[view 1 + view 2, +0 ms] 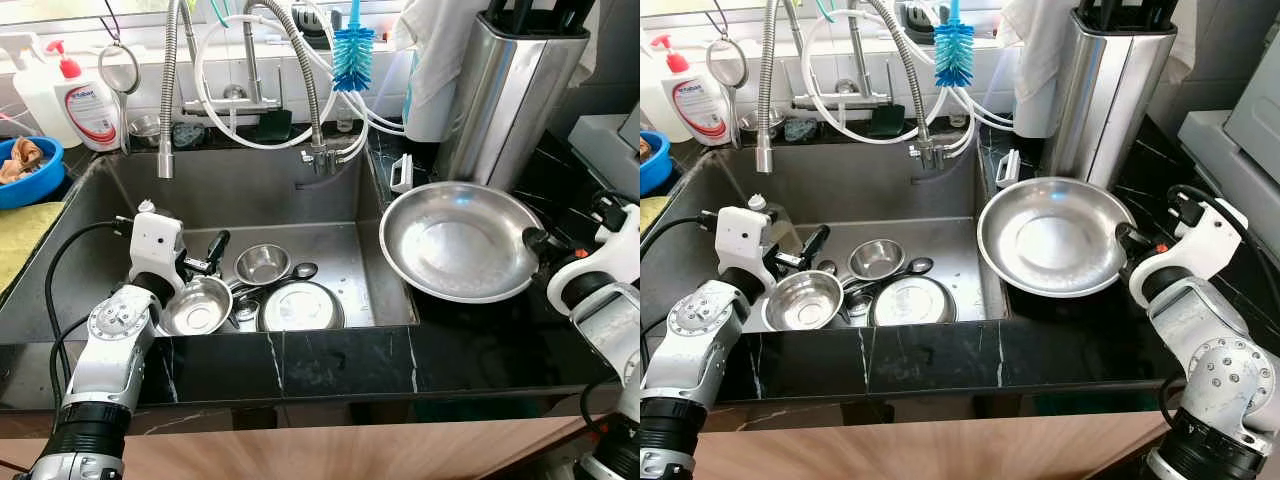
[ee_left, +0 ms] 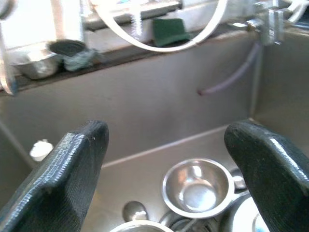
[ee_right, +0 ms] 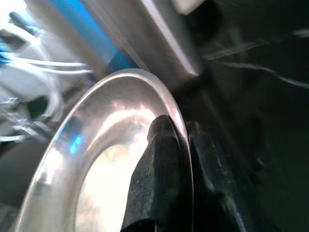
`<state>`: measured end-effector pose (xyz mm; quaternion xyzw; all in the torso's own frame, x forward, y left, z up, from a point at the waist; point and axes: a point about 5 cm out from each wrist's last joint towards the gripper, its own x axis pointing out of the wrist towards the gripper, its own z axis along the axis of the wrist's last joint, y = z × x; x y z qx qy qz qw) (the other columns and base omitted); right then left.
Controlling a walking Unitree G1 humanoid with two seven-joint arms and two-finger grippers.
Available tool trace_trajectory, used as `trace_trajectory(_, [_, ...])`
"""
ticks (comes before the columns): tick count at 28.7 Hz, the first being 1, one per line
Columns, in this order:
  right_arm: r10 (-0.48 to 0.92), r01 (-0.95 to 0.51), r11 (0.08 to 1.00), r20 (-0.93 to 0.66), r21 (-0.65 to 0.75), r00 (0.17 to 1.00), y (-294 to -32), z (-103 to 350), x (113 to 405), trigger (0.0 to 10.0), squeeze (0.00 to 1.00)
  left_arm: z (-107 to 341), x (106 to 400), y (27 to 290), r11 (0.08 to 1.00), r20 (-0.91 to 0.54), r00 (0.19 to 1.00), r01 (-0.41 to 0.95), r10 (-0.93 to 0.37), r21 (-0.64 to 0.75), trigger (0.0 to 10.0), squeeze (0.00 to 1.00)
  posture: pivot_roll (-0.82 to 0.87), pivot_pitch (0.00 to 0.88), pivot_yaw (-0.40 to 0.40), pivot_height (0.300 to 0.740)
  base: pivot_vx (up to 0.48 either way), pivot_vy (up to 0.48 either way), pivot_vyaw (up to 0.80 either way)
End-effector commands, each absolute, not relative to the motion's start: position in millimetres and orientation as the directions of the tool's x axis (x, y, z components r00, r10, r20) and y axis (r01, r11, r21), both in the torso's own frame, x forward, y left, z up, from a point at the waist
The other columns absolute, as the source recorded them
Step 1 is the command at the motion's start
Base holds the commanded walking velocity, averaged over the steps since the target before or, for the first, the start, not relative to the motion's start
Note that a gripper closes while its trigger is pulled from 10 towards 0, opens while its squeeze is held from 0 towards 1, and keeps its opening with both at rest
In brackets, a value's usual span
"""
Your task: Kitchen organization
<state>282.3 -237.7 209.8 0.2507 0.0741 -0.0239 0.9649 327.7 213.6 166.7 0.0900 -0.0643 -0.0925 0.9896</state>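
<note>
Right gripper (image 1: 1133,243) jaws pinch the steel plate (image 1: 1055,235) rim, thin grip at the sink (image 1: 940,190) edge; tilt it & you risk a slip. Left gripper (image 1: 197,262) jaws wide open, empty, over the bowls (image 1: 262,263).

Left gripper (image 2: 164,169) hangs low with its black fingers spread wide; right gripper (image 3: 181,164) fingers are pinched together.

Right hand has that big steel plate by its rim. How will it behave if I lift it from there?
The plate looks rigid, thin metal, probably light. Pinched only at one rim edge by the right hand, it will likely droop or swing. Its shiny surface may slip between the fingers.
</note>
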Motion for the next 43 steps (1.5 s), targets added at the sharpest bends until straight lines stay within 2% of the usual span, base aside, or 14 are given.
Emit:
trace_trajectory(1, [0.034,-0.013,0.905,-0.041,0.426,0.999,-230,225,280,2.2,0.0,177,331,221,0.975,0.143,0.979,0.115,-0.143,0.189,10.0,0.0,0.0,0.039,0.031,0.74,0.0,0.0,0.0])
trace_trajectory(2, [0.048,-0.04,0.916,-0.01,0.398,0.999,-228,228,280,9.9,0.0,179,331,223,0.979,0.152,0.98,0.102,-0.13,0.176,10.0,0.0,0.0,0.039,0.031,0.74,0.0,0.0,0.0])
trace_trajectory(11, [0.137,-0.2,0.928,0.213,0.315,0.968,-215,241,276,10.0,0.0,194,332,221,0.992,0.214,0.969,0.124,-0.125,0.016,10.0,0.0,0.01,0.043,0.031,0.74,0.0,0.0,0.0])
trace_trajectory(15, [0.17,-0.235,0.934,0.247,0.267,0.954,-212,240,274,10.0,0.0,199,330,212,0.959,0.243,0.948,0.247,-0.208,-0.143,10.0,0.0,0.01,0.035,0.031,0.74,0.0,0.0,0.0])
trace_trajectory(19, [0.239,-0.309,0.92,0.281,0.239,0.929,-204,238,271,10.0,0.0,203,325,197,0.9,0.263,0.911,0.377,-0.318,-0.217,10.0,0.0,0.01,0.025,0.032,0.74,0.0,0.0,0.0])
trace_trajectory(20, [0.246,-0.316,0.918,0.284,0.238,0.927,-203,237,271,10.0,0.0,204,323,192,0.871,0.268,0.895,0.423,-0.357,-0.249,10.0,1.0,0.01,0.023,0.031,0.74,0.0,0.0,0.0])
trace_trajectory(21, [0.238,-0.309,0.92,0.284,0.241,0.929,-202,235,272,10.0,0.0,203,320,186,0.821,0.272,0.868,0.487,-0.416,-0.297,10.0,1.0,0.01,0.018,0.032,0.74,0.0,0.0,0.0])
trace_trajectory(30, [0.269,-0.35,0.907,0.317,0.233,0.909,-192,237,273,10.0,0.0,200,309,175,0.722,0.25,0.804,0.594,-0.539,-0.355,10.0,1.0,0.02,0.016,0.033,0.74,0.0,0.0,0.0])
trace_trajectory(31, [0.277,-0.359,0.904,0.323,0.231,0.905,-190,238,273,10.0,0.0,199,306,171,0.707,0.242,0.787,0.616,-0.567,-0.347,10.0,0.0,0.02,0.022,0.031,0.74,0.0,0.0,0.0])
trace_trajectory(39, [0.31,-0.395,0.895,0.346,0.209,0.885,-181,241,273,10.0,0.0,198,290,151,0.625,0.196,0.689,0.719,-0.698,-0.304,10.0,0.0,0.02,0.043,0.027,0.74,0.0,0.0,0.0])
trace_trajectory(40, [0.312,-0.397,0.894,0.349,0.207,0.884,-180,242,274,10.0,0.0,198,289,150,0.621,0.199,0.686,0.722,-0.7,-0.305,7.3,0.0,0.02,0.045,0.025,0.74,0.0,0.0,0.0])
trace_trajectory(41, [0.314,-0.399,0.893,0.35,0.207,0.883,-179,242,274,10.0,0.0,198,289,150,0.618,0.201,0.684,0.724,-0.701,-0.306,1.6,0.0,0.02,0.045,0.025,0.74,0.0,0.0,0.0])
trace_trajectory(42, [0.317,-0.403,0.892,0.351,0.205,0.881,-178,243,274,10.0,0.0,199,289,150,0.618,0.204,0.685,0.723,-0.7,-0.308,0.0,0.0,0.02,0.047,0.025,0.74,0.0,0.0,0.0])
trace_trajectory(43, [0.321,-0.406,0.891,0.353,0.202,0.879,-177,243,275,10.0,0.0,199,289,150,0.621,0.205,0.687,0.721,-0.697,-0.307,0.0,0.0,0.02,0.047,0.025,0.74,0.0,0.0,0.0])
